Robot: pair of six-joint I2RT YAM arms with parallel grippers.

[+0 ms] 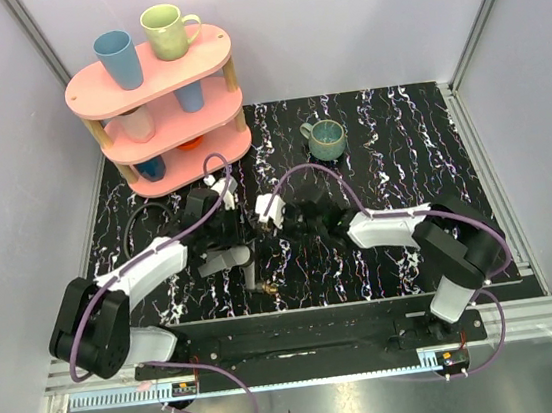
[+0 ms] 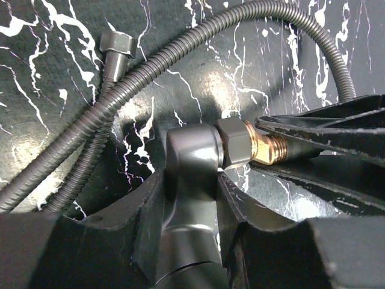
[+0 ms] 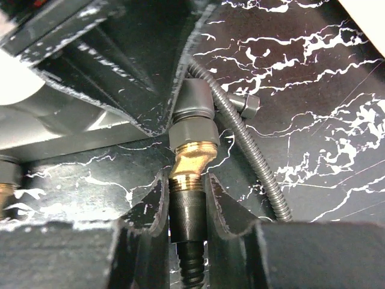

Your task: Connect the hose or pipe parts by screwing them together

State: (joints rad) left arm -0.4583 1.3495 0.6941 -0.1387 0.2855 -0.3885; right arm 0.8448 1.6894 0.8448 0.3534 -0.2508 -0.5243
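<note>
Both arms are folded in toward the middle of the black marbled table (image 1: 400,151). The left arm slants up from its base on the left, and the right arm is bent at the elbow with its forearm reaching across to the left. The two wrists end up nose to nose, just in front of the pink shelf rack (image 1: 155,80).

The left gripper (image 2: 189,188) is clamped on the stem of the dark grey fan-shaped piece (image 2: 191,150), with a finger pressed on each side. The stem's hex collar and brass thread (image 2: 267,147) stick out to the right in that view.

The right gripper (image 3: 185,186) is closed around the black knurled hose end fitting (image 3: 186,214). That fitting sits right up against the brass thread, tilted a bit rather than perfectly in line.

A second stretch of corrugated hose (image 2: 180,54) lies loose on the table behind the joint. Its free hex nut (image 2: 116,45) rests flat, well apart from both grippers.

A teal mug (image 1: 326,138) stands further back.
</note>
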